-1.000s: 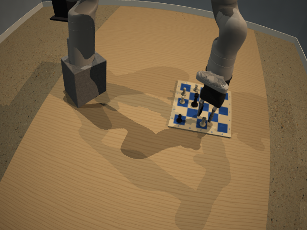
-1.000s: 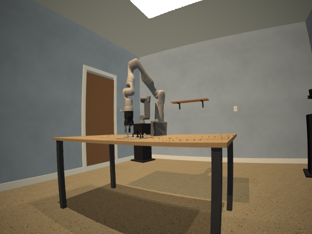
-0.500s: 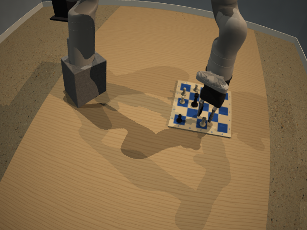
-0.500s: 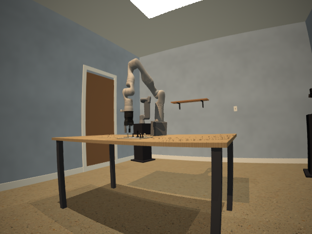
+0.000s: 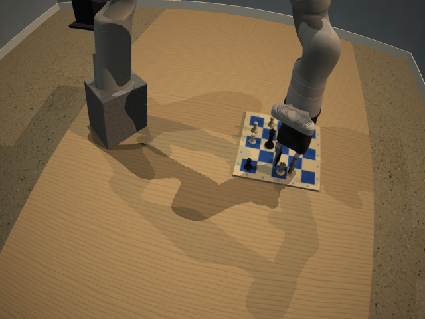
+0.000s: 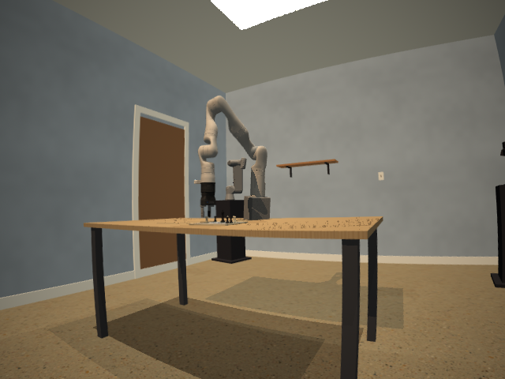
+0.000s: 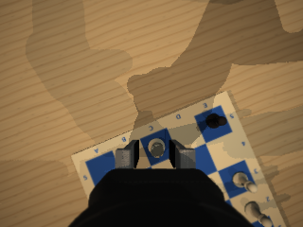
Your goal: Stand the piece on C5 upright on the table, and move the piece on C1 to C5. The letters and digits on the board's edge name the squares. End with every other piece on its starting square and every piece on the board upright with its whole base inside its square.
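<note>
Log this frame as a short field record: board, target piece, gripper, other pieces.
board: small blue-and-cream chessboard on the wooden table
target piece: pale piece upright on a blue edge square in column C
gripper: gripper open, fingers either side of the pale piece, not closed on it
other pieces: black pawn on column E's edge square; tall black piece; three more pale pieces, one at

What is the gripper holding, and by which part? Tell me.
Nothing is held. The black two-finger gripper is open, its fingers standing apart on either side of the small white chess piece on the C5 square.
</note>
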### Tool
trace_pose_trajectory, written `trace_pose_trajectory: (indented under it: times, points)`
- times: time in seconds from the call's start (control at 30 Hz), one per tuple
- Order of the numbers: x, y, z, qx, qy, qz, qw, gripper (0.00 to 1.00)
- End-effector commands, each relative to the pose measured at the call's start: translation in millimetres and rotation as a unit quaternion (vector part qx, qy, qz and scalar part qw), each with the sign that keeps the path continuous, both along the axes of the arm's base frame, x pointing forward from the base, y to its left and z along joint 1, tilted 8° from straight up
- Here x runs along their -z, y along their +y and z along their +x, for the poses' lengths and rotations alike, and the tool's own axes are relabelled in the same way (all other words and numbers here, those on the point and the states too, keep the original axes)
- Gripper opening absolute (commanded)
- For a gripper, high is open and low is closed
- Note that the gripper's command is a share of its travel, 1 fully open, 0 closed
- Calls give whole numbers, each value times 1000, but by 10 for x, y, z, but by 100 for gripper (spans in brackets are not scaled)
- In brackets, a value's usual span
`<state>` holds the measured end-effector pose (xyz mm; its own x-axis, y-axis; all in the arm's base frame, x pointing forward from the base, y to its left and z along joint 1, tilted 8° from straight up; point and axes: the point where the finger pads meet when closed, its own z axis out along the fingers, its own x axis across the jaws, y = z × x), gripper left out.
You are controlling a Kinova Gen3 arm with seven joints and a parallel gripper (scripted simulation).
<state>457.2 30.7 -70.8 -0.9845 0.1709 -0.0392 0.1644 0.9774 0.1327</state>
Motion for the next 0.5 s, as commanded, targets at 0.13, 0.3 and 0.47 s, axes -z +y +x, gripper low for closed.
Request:
trace_pose_trajectory:
  times: [0.13,0.3,0.47]
  points:
    - [133,31,-16,-2,3,0,1000,73]
    - [160,35,-15,-2,3,0,1000,73]
    - [171,36,-14,-2,3,0,1000,73]
